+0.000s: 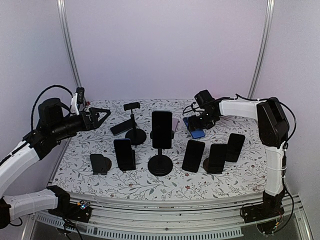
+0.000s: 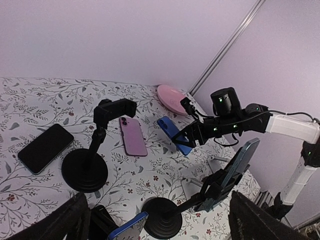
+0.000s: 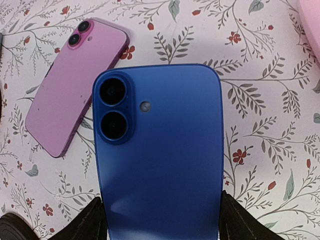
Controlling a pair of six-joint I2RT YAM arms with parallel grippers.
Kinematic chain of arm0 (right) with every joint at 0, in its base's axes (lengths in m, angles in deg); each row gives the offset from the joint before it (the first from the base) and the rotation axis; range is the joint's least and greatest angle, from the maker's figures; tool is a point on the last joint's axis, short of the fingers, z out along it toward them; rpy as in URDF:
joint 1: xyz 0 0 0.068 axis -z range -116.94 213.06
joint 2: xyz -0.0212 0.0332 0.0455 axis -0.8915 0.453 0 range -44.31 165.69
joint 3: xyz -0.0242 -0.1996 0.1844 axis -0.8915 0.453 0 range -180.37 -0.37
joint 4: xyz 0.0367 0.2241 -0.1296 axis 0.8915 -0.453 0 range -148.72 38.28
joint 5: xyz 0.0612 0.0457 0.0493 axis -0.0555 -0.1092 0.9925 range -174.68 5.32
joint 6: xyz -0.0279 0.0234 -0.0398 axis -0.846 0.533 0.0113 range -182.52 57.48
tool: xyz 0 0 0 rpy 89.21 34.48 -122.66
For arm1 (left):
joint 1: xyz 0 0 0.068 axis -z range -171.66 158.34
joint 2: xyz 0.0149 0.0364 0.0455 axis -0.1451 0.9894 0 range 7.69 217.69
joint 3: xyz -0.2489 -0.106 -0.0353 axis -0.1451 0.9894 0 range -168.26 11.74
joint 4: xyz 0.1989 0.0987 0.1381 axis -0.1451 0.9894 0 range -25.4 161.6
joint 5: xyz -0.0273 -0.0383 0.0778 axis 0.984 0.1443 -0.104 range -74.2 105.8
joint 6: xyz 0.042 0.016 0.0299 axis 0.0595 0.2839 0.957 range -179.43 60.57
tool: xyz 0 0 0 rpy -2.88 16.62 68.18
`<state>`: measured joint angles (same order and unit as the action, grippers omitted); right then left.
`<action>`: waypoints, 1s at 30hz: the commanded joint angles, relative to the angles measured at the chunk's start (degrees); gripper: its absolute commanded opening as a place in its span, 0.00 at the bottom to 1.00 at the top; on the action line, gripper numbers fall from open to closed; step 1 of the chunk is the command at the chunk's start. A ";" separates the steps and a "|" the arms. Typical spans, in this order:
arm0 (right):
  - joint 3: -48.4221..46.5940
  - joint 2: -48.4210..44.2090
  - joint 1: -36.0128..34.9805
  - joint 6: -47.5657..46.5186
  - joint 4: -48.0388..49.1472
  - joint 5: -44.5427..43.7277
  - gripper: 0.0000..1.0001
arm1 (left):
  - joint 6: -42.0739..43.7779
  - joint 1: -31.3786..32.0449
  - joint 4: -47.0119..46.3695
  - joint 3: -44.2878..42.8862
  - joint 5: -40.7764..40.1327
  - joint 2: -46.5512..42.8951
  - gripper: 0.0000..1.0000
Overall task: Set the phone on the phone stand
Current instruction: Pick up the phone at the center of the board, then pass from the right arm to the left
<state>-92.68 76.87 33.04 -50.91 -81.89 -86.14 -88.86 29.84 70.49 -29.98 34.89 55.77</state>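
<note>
My right gripper is shut on a blue phone, its fingers pressed on both long edges near the phone's bottom end, camera side up. In the left wrist view the blue phone tilts just above the floral table. It shows at the back right in the top view. An empty black clamp phone stand stands left of centre, also seen from the left wrist. My left gripper hovers open and empty at the left, above the table.
A pink phone lies flat beside the blue one. A black phone lies by the empty stand. A tall stand holds a phone. Several phones stand propped in front. A small empty stand sits front left. A pink disc lies at the back.
</note>
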 commanded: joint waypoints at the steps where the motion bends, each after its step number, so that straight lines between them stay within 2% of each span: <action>1: -4.03 -3.67 -0.28 0.34 1.52 -1.64 0.51 | -0.56 1.63 -3.04 -0.07 1.02 0.50 0.97; 16: -4.07 -10.86 -2.14 0.86 2.39 -3.43 0.50 | -5.64 4.96 -7.09 -3.41 1.27 5.16 0.96; 22: -5.07 -14.65 -3.22 0.95 2.48 -3.84 0.50 | -7.90 5.05 -8.11 -9.30 2.34 9.67 0.94; 30: -7.30 -18.79 -5.14 0.41 2.29 -4.93 0.50 | -6.65 6.89 -5.46 -21.89 3.55 22.17 0.88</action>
<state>-96.66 62.71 29.24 -50.51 -81.76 -89.42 -96.08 35.15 64.74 -46.65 37.43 73.58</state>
